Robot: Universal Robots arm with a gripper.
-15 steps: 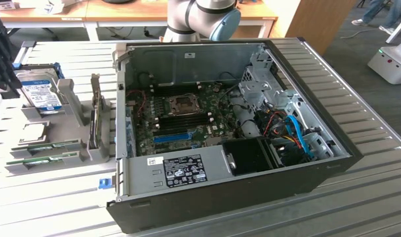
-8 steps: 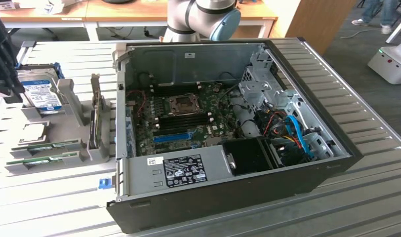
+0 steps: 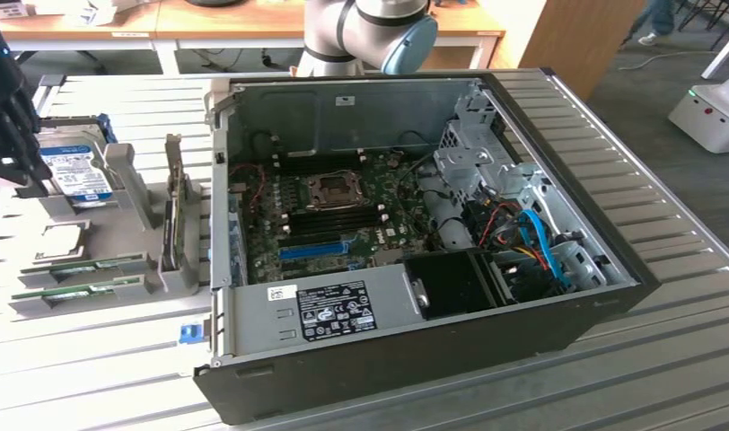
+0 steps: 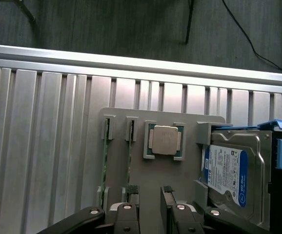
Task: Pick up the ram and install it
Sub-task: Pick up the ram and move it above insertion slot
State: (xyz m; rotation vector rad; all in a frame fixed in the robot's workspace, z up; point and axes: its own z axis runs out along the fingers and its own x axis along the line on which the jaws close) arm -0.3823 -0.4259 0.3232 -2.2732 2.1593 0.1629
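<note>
**Exterior and wrist views.** A ribbed aluminium table (image 3: 664, 359) carries an open black case (image 3: 461, 359) laid on its side. The motherboard (image 3: 340, 206) is exposed, with a blue slot (image 3: 311, 249) near its middle.

On the exterior view's left of the case, a grey tray (image 4: 190, 165) sits flat on the table's ribs. It holds, in a row:
- a drive (image 4: 229, 173) with a blue label
- a CPU (image 4: 164, 140) in a square recess
- the ram (image 4: 130, 156)
- a second stick (image 4: 103, 161)

Both sticks stand on edge in narrow parallel slots, and the ram is the one beside the CPU.

The gripper (image 4: 150, 191) hangs above the tray, its fingers (image 4: 132, 189) parted and gripping nothing (one fingertip lines up with the near end of the ram; contact cannot be judged). The ram is seated in its tray slot, well apart from the motherboard. The arm's base (image 3: 353, 36) stands at the table's far edge, behind the case.

**Room.** Wooden desks (image 3: 221, 22) stand behind the table on a grey floor (image 3: 688, 54), and a white machine (image 3: 709, 108) stands at the exterior view's right. In the wrist view, thin black cables (image 4: 189, 22) cross the dark floor beyond the table's edge.
</note>
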